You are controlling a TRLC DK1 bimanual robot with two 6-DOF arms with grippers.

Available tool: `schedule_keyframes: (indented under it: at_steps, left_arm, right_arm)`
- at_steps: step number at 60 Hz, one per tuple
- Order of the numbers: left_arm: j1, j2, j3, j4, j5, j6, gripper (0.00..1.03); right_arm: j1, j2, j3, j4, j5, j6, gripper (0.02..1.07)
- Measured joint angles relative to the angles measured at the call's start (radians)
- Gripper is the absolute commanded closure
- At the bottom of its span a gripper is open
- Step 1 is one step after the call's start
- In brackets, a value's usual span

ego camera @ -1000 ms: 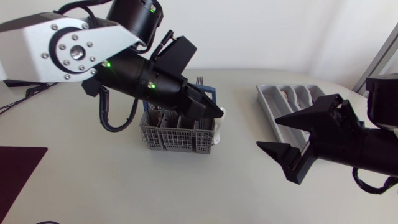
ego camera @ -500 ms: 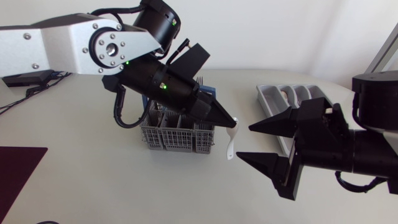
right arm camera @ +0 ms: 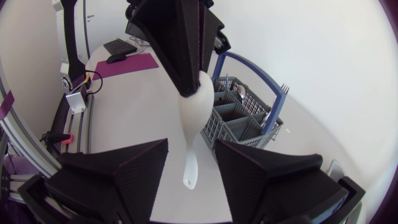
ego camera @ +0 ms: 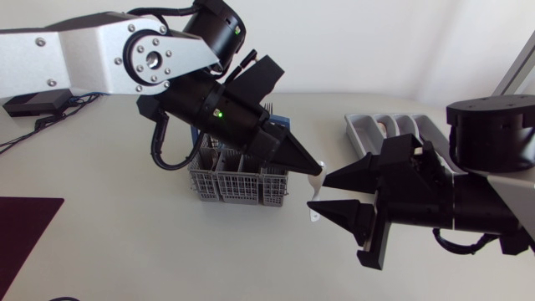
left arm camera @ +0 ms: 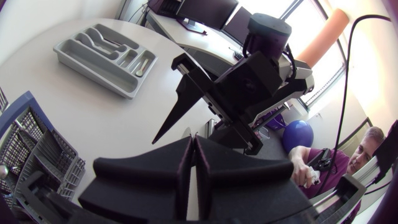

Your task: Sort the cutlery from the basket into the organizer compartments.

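Note:
A white plastic spoon [ego camera: 314, 202] hangs handle-down in the air to the right of the grey cutlery basket [ego camera: 238, 180]. My left gripper [ego camera: 316, 170] is shut on its bowl end. My right gripper [ego camera: 323, 194] reaches in from the right, open, one finger on each side of the spoon. In the right wrist view the spoon [right arm camera: 193, 118] hangs between my fingers [right arm camera: 130, 168] with a gap on both sides, and the left gripper [right arm camera: 189, 87] pinches its top. The grey organizer [ego camera: 361, 134] lies at the back right, with cutlery in some compartments.
The basket [right arm camera: 245, 115] has a blue handle and still holds forks and other cutlery. A dark red mat [ego camera: 25, 226] lies at the table's front left. The left wrist view shows the organizer [left arm camera: 93, 71] beyond my right arm [left arm camera: 261, 68].
The left arm lifted the spoon out of the basket and carried it rightward. The right gripper moved left to it, and its fingers have narrowed around the hanging spoon.

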Motion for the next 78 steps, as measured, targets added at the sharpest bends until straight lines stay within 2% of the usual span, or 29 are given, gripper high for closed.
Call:
schedule_keyframes:
  at_steps: [16, 20, 33, 41, 46, 58, 66, 71, 78]
  left_arm:
    - [0.000, 0.002, 0.000, -0.003, 0.007, 0.007, 1.00]
    - [0.000, 0.003, 0.000, -0.008, 0.014, 0.007, 0.99]
    - [0.009, 0.004, 0.000, -0.011, 0.018, 0.007, 0.73]
    - [0.024, 0.003, 0.000, -0.010, 0.018, 0.007, 0.48]
    - [0.040, 0.000, 0.000, -0.010, 0.007, 0.006, 0.37]
    - [0.112, -0.069, 0.000, 0.027, -0.113, -0.005, 0.33]
    - [0.154, -0.128, -0.012, 0.038, -0.248, -0.004, 0.33]
    - [0.166, -0.171, -0.057, 0.067, -0.366, 0.001, 0.33]
    - [0.177, -0.215, -0.142, 0.088, -0.468, 0.040, 0.33]
  right_arm:
    - [0.024, 0.004, 0.000, 0.000, -0.007, 0.000, 0.98]
    - [0.027, 0.007, 0.000, 0.000, -0.006, 0.000, 1.00]
    - [0.035, 0.014, 0.000, -0.008, -0.002, 0.000, 1.01]
    - [0.039, 0.013, 0.000, -0.034, 0.022, 0.000, 1.01]
    - [0.039, 0.012, 0.000, -0.050, 0.045, 0.000, 1.01]
    - [-0.032, -0.021, 0.000, -0.137, 0.080, -0.035, 1.01]
    - [-0.159, -0.037, -0.002, -0.165, 0.088, -0.101, 1.01]
    - [-0.242, -0.040, -0.010, -0.165, 0.108, -0.151, 1.01]
    - [-0.350, -0.042, -0.035, -0.148, 0.138, -0.222, 1.01]
